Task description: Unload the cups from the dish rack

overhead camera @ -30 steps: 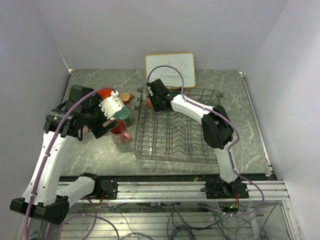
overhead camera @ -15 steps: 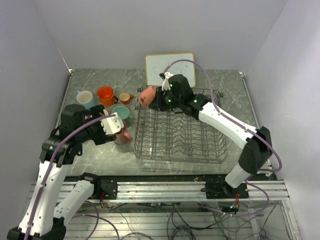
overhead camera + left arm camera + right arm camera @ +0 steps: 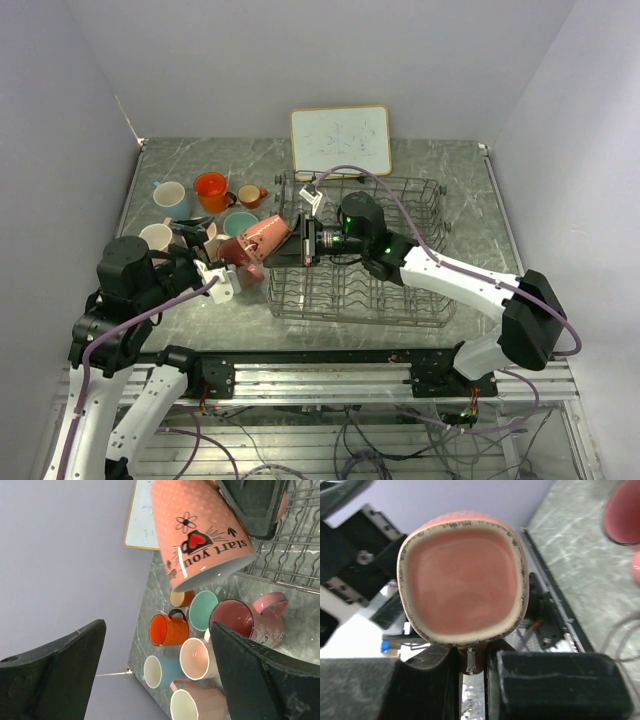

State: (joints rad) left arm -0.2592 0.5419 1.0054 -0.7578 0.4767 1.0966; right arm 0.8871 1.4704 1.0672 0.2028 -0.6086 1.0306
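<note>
Marble-look table (image 3: 450,180), with the dish rack (image 3: 380,285) at centre: dark wire, upright tines. The right gripper (image 3: 470,666) was clamped on the salmon mug (image 3: 200,535), apparently by its handle. Mug hung over the rack's left edge, long axis tilted, mouth down-left toward the left gripper (image 3: 157,626), which was the nearer arm, fingers wide apart, holding nothing. Glossy glaze, speckled squarish rim. The other cups (image 3: 210,186) were clustered on the table left of the rack.

The grey marbled bench (image 3: 500,200) carries a wire dish rack (image 3: 340,290) at centre, mugs (image 3: 240,224) at its nine o'clock and a whiteboard (image 3: 340,140) at twelve.
</note>
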